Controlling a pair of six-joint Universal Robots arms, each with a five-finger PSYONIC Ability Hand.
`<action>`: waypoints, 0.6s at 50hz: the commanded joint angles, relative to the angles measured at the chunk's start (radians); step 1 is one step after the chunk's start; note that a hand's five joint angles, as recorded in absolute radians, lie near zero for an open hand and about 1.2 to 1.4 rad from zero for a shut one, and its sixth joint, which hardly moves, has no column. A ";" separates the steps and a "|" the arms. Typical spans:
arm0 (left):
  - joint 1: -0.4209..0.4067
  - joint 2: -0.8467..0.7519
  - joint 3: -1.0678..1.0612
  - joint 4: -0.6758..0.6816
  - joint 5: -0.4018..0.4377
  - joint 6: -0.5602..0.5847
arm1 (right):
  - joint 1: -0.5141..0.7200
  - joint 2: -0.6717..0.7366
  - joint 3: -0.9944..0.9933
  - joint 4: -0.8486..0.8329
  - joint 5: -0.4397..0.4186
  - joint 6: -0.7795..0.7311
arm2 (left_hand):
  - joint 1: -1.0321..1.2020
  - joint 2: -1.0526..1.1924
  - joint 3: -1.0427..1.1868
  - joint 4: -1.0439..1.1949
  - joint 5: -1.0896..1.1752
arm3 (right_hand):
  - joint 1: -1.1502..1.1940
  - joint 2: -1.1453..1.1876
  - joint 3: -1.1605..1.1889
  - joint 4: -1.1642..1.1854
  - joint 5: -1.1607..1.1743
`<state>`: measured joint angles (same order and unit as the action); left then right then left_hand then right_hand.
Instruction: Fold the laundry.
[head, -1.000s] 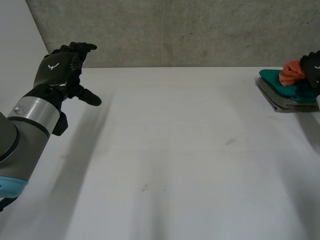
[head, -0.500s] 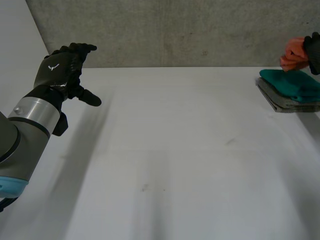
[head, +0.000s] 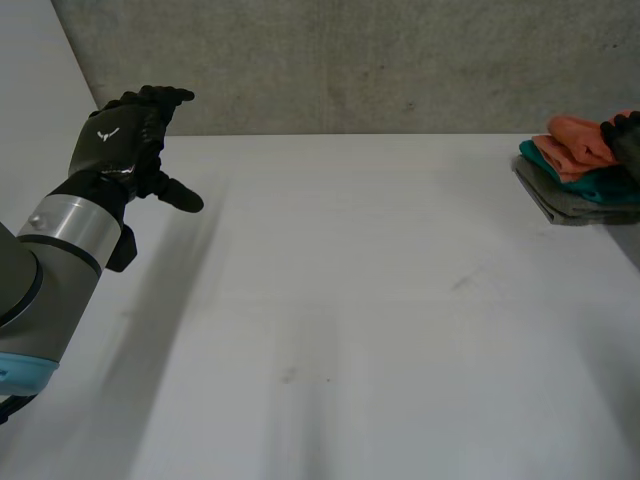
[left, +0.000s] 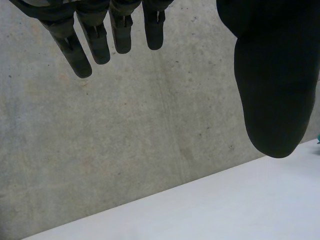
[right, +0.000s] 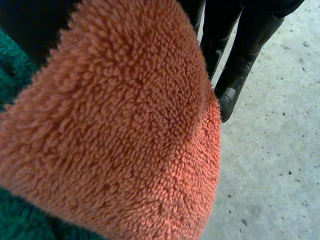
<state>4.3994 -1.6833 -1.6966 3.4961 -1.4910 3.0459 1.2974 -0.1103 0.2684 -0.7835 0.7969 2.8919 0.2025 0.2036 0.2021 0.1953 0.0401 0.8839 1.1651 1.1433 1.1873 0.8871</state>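
Right hand (head: 627, 135) meets the orange cloth (head: 578, 140), which lies atop the folded stack (head: 570, 205) at the table's (head: 350, 300) far right; its hold cannot be told. Left hand (head: 120, 140) hovers empty, fingers (left: 82, 55) apart. Stacking looks nearly done; next, probably a clean withdrawal that leaves the pile square.

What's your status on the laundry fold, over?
Left robot hand open, raised, empty. Right robot hand at fluffy orange fleece cloth atop folded teal cloth and grey cloth; grip unclear. Nothing blocking.
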 joint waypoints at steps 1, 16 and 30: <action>0.000 -0.001 0.000 0.000 0.000 0.001 | -0.004 -0.015 0.014 0.033 -0.002 0.001 | -0.028 -0.029 -0.028 -0.021 -0.040 | 0.470 0.189 0.210 0.166 0.292; 0.002 0.000 0.000 0.000 0.000 -0.001 | -0.001 -0.152 0.130 0.249 0.002 0.000 | -0.028 -0.029 -0.028 -0.021 -0.040 | -0.337 -0.619 -0.597 -0.641 -0.515; 0.002 0.004 0.000 -0.002 0.000 -0.001 | -0.017 -0.241 0.155 0.460 0.039 -0.013 | -0.028 -0.029 -0.028 -0.021 -0.040 | -0.649 -0.930 -0.908 -0.952 -0.827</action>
<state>4.4010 -1.6814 -1.6965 3.4958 -1.4910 3.0450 1.2885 -0.3220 0.4247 -0.4208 0.8117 2.8840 0.2025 0.2036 0.2021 0.1953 0.0402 0.2945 0.3389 0.3365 0.3258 0.1516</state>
